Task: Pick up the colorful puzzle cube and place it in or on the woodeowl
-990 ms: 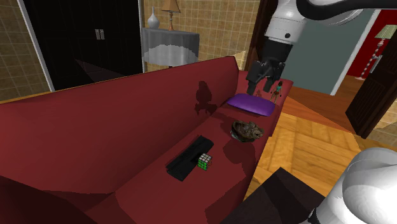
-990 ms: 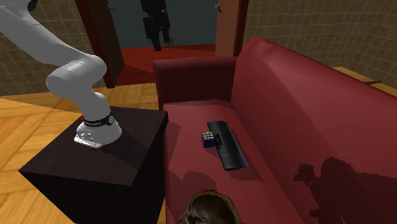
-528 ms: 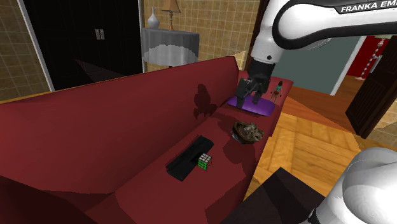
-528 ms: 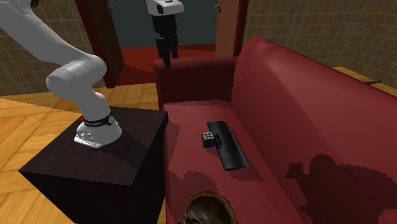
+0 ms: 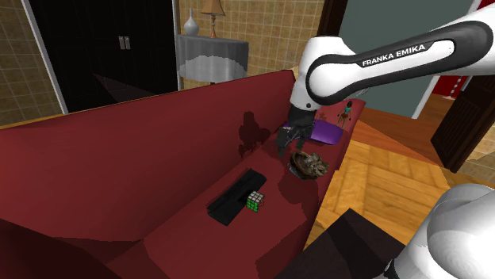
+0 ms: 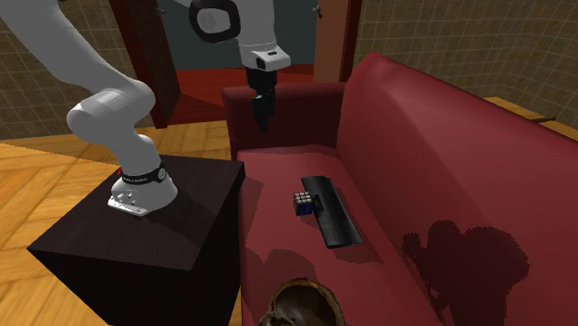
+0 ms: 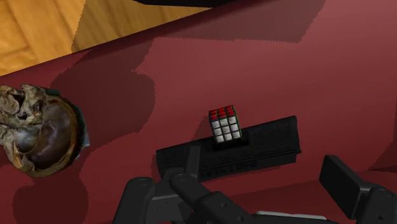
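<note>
The jaws stand wide apart and hold nothing: in the wrist view the two fingers of the all-black two-finger gripper [image 7: 254,184] show with open space between them.

The small puzzle cube with red, white and green stickered faces [image 7: 224,124] rests on the seat of the dark red sofa [image 7: 318,76], touching the long side of a flat, oblong black slab [image 7: 235,149]. In the shoulder view the gripper [image 5: 287,139] hangs above the seat, well apart from the cube [image 5: 255,201], so the step in hand reads as the approach, with the pick not yet made.

The next move probably calls for carrying the open fingers over the cube and lowering them around it. Since the slab [image 5: 235,196] lies against one face, a grasp across the two faces that run at right angles to the slab's edge looks safest; a finger squeezed in between cube and slab would likely nudge one of them.

The target, a rough brown bowl with a knotty, wood-like surface [image 5: 308,163], sits on the same seat, between the cube and a purple cushion [image 5: 329,131] by the sofa's arm. Its inside looks smooth and hollow in the wrist view [image 7: 38,130]. Nothing stands between cube and bowl. The robot's dark box stand [image 6: 139,241] is just beside the sofa's front edge.
</note>
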{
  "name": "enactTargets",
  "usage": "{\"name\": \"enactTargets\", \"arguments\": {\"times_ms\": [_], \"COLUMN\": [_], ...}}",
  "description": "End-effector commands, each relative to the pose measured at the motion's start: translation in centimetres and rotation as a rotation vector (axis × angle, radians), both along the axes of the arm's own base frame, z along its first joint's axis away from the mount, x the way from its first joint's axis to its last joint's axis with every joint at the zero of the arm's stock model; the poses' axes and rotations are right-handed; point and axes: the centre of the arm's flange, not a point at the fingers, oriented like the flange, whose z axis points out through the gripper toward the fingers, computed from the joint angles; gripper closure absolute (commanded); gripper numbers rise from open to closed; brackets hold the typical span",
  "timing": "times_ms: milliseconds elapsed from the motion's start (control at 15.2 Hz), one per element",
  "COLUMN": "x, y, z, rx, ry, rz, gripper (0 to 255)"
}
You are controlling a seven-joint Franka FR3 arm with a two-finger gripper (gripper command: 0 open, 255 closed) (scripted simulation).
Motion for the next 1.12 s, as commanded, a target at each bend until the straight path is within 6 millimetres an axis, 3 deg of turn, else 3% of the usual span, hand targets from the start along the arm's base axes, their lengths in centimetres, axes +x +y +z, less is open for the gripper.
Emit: {"name": "enactTargets", "arguments": {"times_ms": [0, 1056], "x": [1.5, 10.1], "y": [0.2, 1.4], "z": [-2.5, -22.0], "rx": [-0.004, -0.037], "ry": [0.003, 0.044], "rz": [0.009, 0.074], "gripper": [0, 0]}}
